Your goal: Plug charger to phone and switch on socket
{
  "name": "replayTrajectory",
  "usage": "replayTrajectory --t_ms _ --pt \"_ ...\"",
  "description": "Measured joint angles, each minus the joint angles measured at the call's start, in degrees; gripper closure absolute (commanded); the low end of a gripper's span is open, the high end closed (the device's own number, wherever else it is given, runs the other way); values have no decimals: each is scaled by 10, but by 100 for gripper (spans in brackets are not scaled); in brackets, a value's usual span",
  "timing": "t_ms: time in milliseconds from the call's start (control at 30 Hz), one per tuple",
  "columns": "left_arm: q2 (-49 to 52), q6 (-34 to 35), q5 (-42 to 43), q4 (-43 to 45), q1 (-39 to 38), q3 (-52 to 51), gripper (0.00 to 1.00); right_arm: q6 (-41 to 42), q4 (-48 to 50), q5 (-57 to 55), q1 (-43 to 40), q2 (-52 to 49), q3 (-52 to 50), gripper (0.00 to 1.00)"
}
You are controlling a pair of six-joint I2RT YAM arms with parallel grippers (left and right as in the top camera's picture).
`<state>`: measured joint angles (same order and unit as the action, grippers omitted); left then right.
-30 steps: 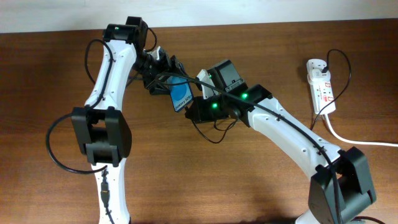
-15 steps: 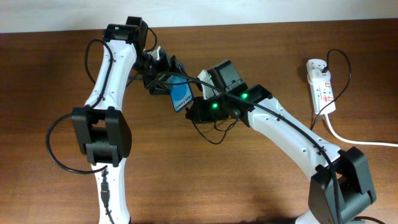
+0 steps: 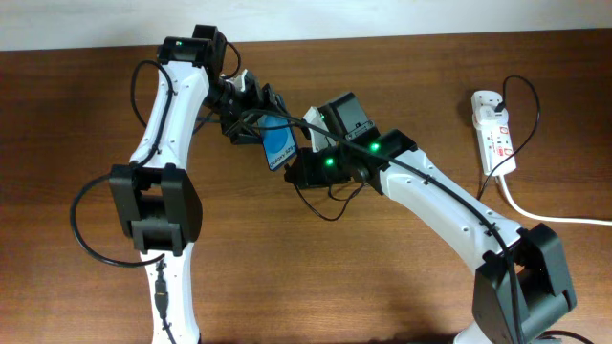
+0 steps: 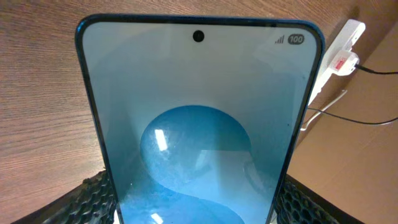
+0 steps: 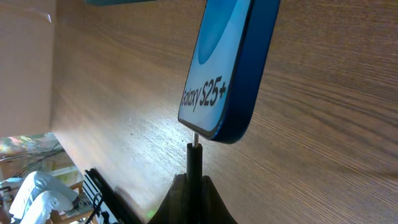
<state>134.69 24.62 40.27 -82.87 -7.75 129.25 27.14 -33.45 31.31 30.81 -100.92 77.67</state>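
My left gripper is shut on the phone, a blue smartphone with a lit blue screen, held above the table and tilted. It fills the left wrist view, the jaws pressing its two long edges. My right gripper is shut on the charger's black plug, held upright in the jaws. The metal tip touches the phone's bottom edge; I cannot tell how deep it sits. The thin black cable loops under the right arm. The white socket lies at the far right.
The socket's thick white cord runs off to the right edge. A thin black cable arcs from the socket's top plug. The socket also shows in the left wrist view. Bare brown wood lies along the front and left.
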Motion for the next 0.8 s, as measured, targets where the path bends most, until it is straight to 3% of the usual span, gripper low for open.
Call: replayTrajectory --t_ms 800 --pt "0 -6 9 11 1 1 100 17 12 6 -14 -3 -3 96"
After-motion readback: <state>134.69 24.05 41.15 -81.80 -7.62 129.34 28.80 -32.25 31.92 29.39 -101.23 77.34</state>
